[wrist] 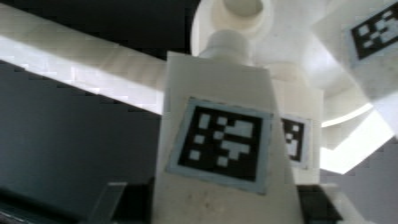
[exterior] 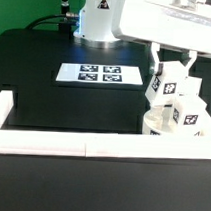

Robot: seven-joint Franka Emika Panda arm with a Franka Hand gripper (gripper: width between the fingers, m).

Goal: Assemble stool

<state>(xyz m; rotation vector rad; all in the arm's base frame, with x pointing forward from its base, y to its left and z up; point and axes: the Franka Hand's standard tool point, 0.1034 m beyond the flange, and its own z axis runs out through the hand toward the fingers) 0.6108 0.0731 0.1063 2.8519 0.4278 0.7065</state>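
Tool point(exterior: 171, 69) closed around tagged leg block point(exterior: 165, 85) above seat point(exterior: 181, 121); no readable writing.

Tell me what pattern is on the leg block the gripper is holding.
The leg block is white with a black-and-white square tag, clearest in the wrist view.

We found the stool's round white seat point(exterior: 165, 125) lying flat on the black table by the white rail, at the exterior view's right. A tagged white leg block point(exterior: 190, 116) stood upright in it. A second tagged leg point(exterior: 172, 85) stood tilted above the seat, its lower end point(wrist: 233, 40) at the seat point(wrist: 329, 85) near a socket.
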